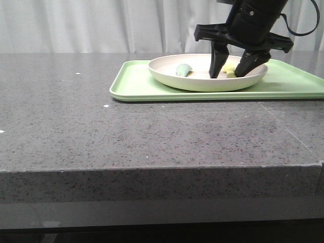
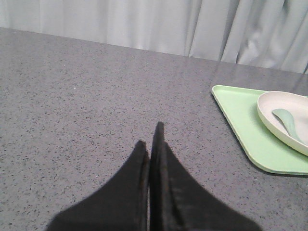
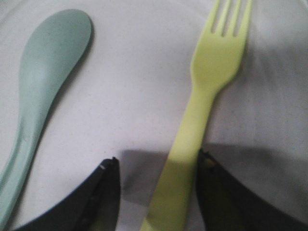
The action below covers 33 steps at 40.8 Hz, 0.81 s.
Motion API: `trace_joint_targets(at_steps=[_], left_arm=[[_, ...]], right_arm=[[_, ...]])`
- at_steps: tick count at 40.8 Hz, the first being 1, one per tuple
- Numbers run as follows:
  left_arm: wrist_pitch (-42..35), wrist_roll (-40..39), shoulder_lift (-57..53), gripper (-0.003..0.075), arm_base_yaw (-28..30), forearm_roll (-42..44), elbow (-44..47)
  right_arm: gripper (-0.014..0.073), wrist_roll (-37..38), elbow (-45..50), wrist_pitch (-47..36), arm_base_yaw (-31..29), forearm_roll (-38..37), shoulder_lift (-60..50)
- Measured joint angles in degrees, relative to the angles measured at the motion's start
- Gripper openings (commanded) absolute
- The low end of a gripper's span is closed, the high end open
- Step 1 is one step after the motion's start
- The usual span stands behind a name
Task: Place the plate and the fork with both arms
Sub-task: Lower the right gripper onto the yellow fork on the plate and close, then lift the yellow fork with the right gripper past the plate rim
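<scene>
Black and dark-fingered, the right hand point(image 1: 232, 70) reaches down into the plate point(image 1: 202, 81) with its fingers spread wide. The fork's point(image 3: 207, 96) handle lies between them, close against one finger; whether it touches I cannot tell. The left hand point(image 2: 153, 144) hovers over bare table with its two fingers pressed together, holding nothing.

The fork is pale yellow plastic with short tines and lies flat inside the plate. Beside it, apart from it, rests a grey-green spoon point(image 3: 38, 101) with a rounded bowl. The plate is a shallow cream dish with a raised rim and a matte look, sitting on a flat light-green tray point(image 1: 147, 88) with a low lip.

The tray lies at the far right of the table point(image 1: 126, 136), a dark grey speckled stone slab with a thick front edge. Behind it hangs a pale grey pleated curtain point(image 1: 101, 25).
</scene>
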Motion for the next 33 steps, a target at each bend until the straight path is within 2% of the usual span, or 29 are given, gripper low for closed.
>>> trace_joint_targets(at_steps=[5, 8, 25, 33], left_arm=[[0.00, 0.00, 0.00, -0.0018, 0.00, 0.00, 0.00], [0.00, 0.00, 0.00, -0.0018, 0.00, 0.00, 0.00], [0.00, 0.00, 0.00, -0.0018, 0.00, 0.00, 0.00], [0.00, 0.00, 0.00, -0.0018, 0.00, 0.00, 0.00]], right_arm=[[0.0048, 0.00, 0.00, 0.00, 0.00, 0.00, 0.13], [0.0001, 0.00, 0.00, 0.00, 0.00, 0.10, 0.13], [-0.0008, 0.00, 0.00, 0.11, 0.00, 0.10, -1.12], [-0.0008, 0.00, 0.00, 0.11, -3.37, 0.10, -5.97]])
